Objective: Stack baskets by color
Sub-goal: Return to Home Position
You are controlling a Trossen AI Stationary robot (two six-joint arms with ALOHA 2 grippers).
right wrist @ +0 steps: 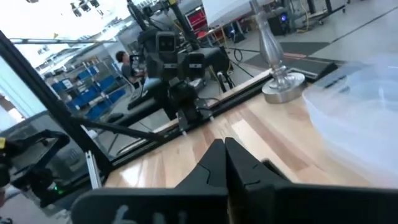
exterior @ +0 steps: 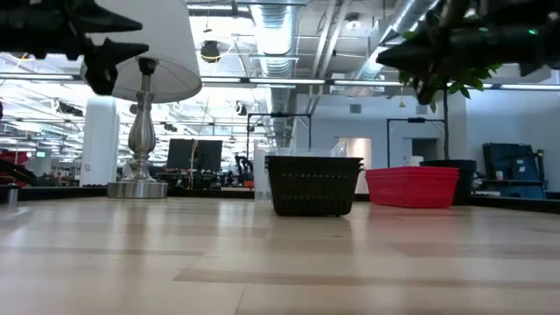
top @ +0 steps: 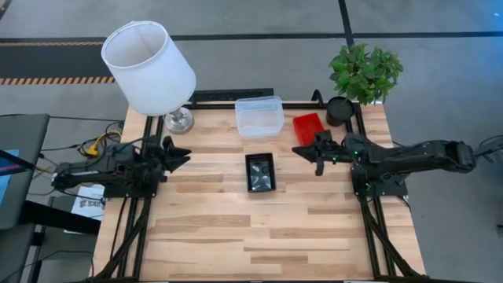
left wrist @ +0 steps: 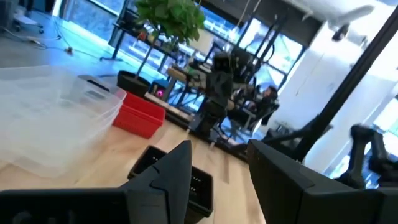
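A stack of clear baskets (top: 259, 116) stands at the table's far middle, with its base on the wood. Right of it sits a red basket (top: 308, 128), and a black basket (top: 260, 172) rests at the table's centre. My left gripper (top: 185, 156) hovers level over the left side, open and empty, pointing toward the black basket (left wrist: 202, 183). My right gripper (top: 297, 149) hovers level just near of the red basket, shut on nothing, as the right wrist view (right wrist: 224, 154) shows. In the low view both grippers hang well above the black basket (exterior: 313, 185) and the red basket (exterior: 411, 186).
A white-shaded lamp (top: 149, 67) on a metal foot stands at the far left corner. A round black plant pot (top: 339, 110) with a green plant (top: 364, 71) stands at the far right. The near half of the wooden table (top: 259, 236) shows bare wood.
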